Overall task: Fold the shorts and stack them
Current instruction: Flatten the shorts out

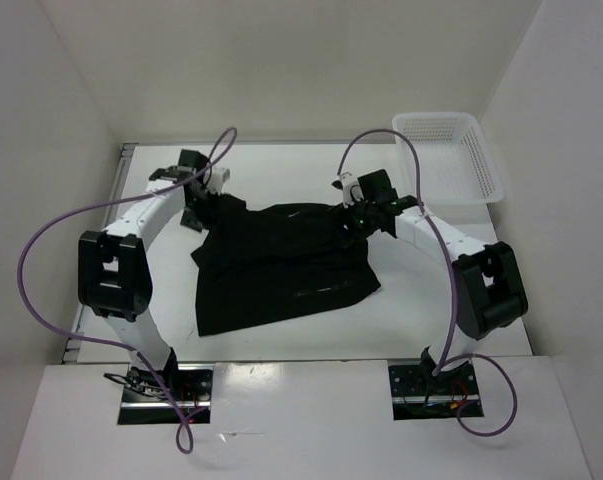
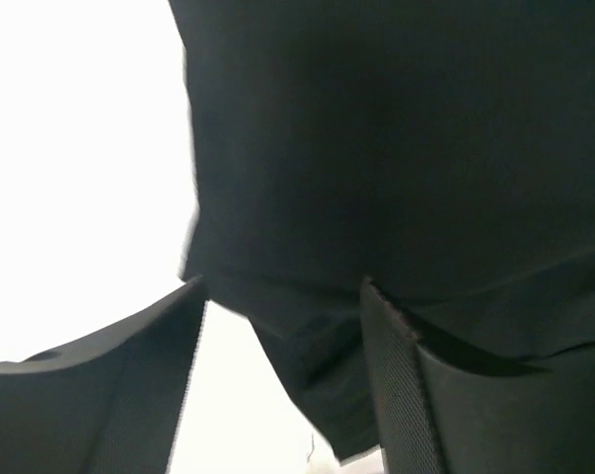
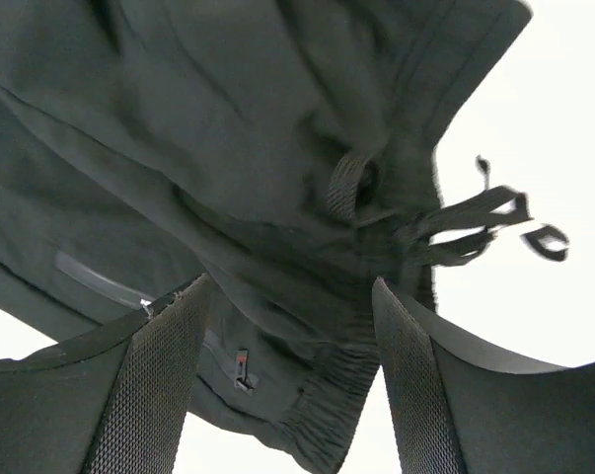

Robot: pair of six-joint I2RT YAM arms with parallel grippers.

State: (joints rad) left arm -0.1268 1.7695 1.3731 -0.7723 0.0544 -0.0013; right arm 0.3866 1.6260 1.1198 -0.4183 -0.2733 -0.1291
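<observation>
Black, mesh-padded left fingers (image 2: 129,385) stand well apart with nothing pinched between them, and an edge of the black soft fabric shorts (image 2: 396,148) lies just beyond their tips. The right fingers (image 3: 159,385) are also spread wide and hold nothing. The garment's elastic waistband and black drawstring (image 3: 475,222) are close in front of them. Seen from above, the shorts lie rumpled on the white desk (image 1: 431,310) between the two arms, with one arm's fingers at each far corner of the cloth. A white plastic mesh basket (image 1: 436,118) sits at the desk's far right corner, apart from the shorts.
</observation>
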